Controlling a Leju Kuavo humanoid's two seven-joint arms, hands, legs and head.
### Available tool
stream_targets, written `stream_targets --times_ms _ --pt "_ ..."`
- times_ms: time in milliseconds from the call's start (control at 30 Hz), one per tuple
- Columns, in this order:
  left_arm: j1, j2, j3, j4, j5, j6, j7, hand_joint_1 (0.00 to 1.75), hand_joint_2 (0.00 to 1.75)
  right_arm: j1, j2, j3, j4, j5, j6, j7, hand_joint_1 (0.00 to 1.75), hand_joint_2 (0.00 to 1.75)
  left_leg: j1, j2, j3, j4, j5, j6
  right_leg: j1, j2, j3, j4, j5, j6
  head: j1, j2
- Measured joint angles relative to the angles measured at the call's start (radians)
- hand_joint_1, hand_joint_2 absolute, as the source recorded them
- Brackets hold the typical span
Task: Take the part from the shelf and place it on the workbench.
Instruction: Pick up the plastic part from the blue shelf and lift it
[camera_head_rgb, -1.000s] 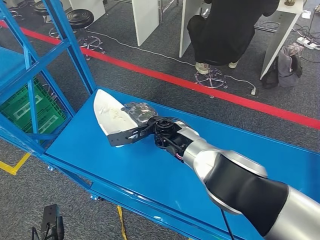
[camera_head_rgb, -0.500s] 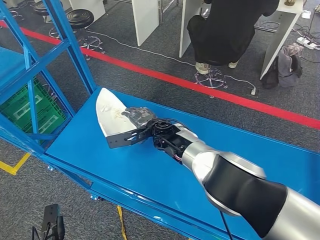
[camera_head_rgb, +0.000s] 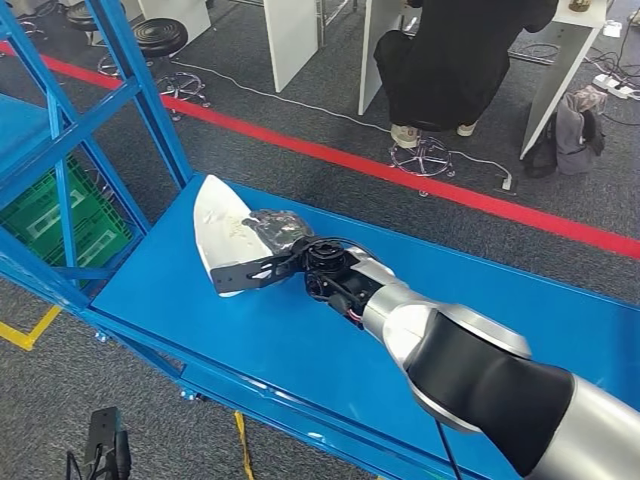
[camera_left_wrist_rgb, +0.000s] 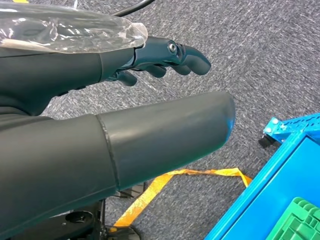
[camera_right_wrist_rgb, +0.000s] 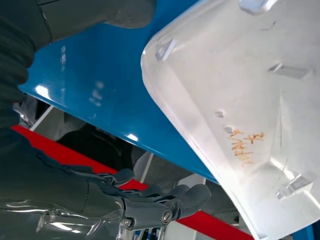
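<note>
The white curved part (camera_head_rgb: 223, 232) lies at the left end of the blue workbench (camera_head_rgb: 302, 350). My right hand (camera_head_rgb: 273, 256) reaches to its near edge, the wrist's dark bracket (camera_head_rgb: 241, 275) stretched straight along that edge and the plastic-wrapped back of the hand above it. In the right wrist view the part (camera_right_wrist_rgb: 245, 100) shows orange writing on its surface; the fingers (camera_right_wrist_rgb: 162, 206) and the thumb (camera_right_wrist_rgb: 113, 12) stand spread and apart from it, with the workbench (camera_right_wrist_rgb: 105, 75) behind. My left hand (camera_left_wrist_rgb: 132, 140) hangs over grey carpet, fingers (camera_left_wrist_rgb: 170, 52) loosely extended and holding nothing.
The blue shelf frame (camera_head_rgb: 90, 110) rises left of the workbench, with a green crate (camera_head_rgb: 45, 215) below it. A person in black (camera_head_rgb: 453, 60) sits at white desks beyond the red floor line (camera_head_rgb: 483, 195). Yellow tape (camera_left_wrist_rgb: 181, 175) marks the carpet.
The part has turned slightly on the workbench. My right hand has edged a little to the left along its near edge.
</note>
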Motion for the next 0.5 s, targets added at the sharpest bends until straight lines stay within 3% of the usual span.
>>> stream_targets --times_ms 500 --pt "0.000 0.000 0.000 0.000 -0.006 0.002 0.000 0.00 0.00 0.000 0.000 0.000 0.014 0.004 -0.044 0.013 0.00 1.75 0.000 0.000 0.000 0.000 0.000 0.000 0.000 0.000 0.000 0.000 0.000 0.000 0.000 0.000"
